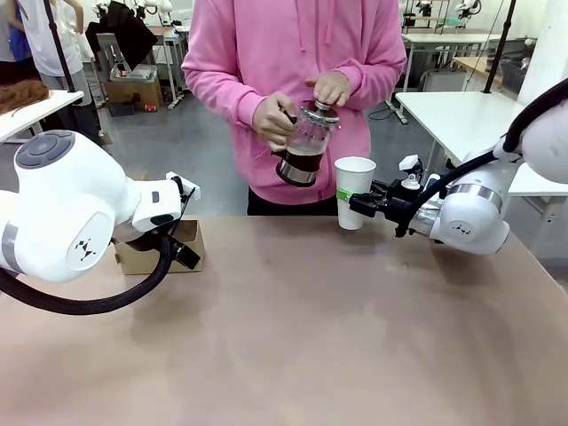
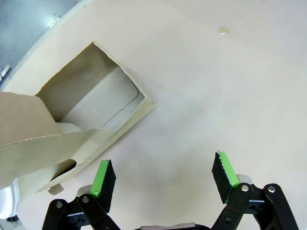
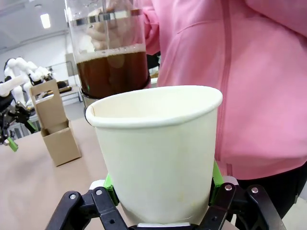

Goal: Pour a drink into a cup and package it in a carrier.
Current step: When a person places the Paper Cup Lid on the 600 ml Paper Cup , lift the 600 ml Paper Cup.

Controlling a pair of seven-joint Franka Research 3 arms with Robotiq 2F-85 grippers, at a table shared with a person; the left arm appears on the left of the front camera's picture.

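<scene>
Grips white paper cup in closed right end effector at far centre-right, just beside glass jug of dark drink. Holds left end effector wide open, empty, beside cardboard carrier at left.

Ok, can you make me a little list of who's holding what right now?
Right gripper: shut on the cup, cup upright
Left gripper: open, empty, beside the carrier
Person: one hand grips the jug, other hand on its lid
Drink: dark brown, in the jug, none seen pouring
</scene>
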